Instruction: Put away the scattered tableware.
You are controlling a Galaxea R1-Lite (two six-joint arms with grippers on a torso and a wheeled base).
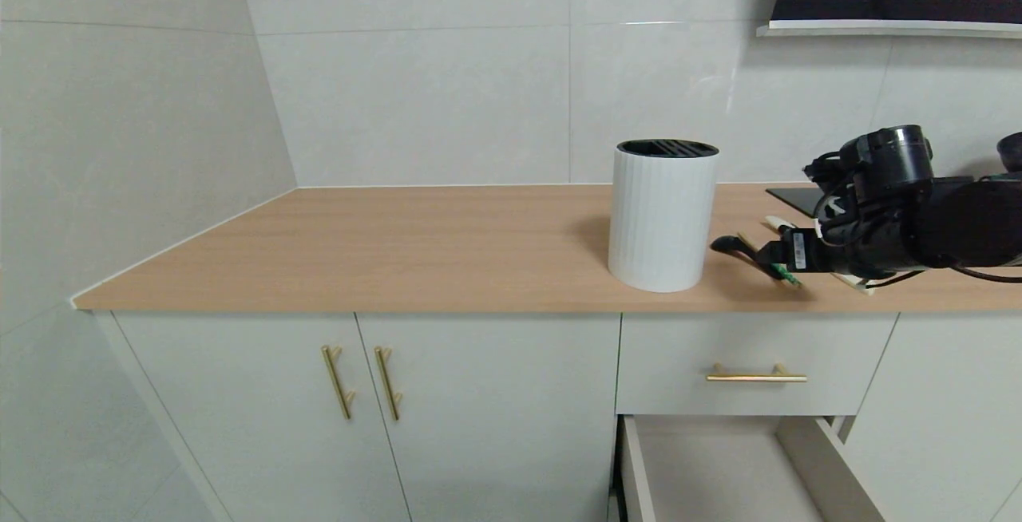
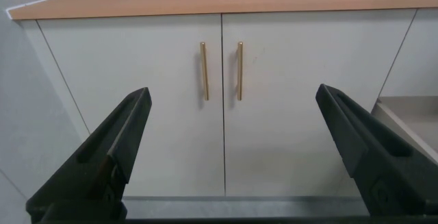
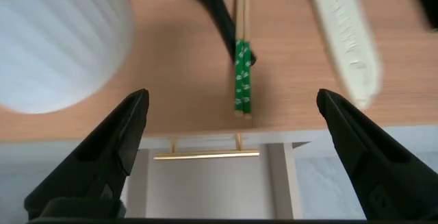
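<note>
My right fingers (image 3: 116,148) gape empty over the chopsticks (image 3: 242,80), white holder (image 1: 663,215) crowding at nine o'clock, spoon (image 3: 212,11) between. My left fingers (image 2: 116,155) gape empty, facing cupboard doors (image 2: 171,114).

Right pincer (image 3: 231,101) spread wide, left pincer (image 2: 233,94) spread wide

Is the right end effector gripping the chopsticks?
No, the right end effector is wide open over the counter, and the green-tipped chopsticks lie flat on the wood in the gap, untouched.
</note>
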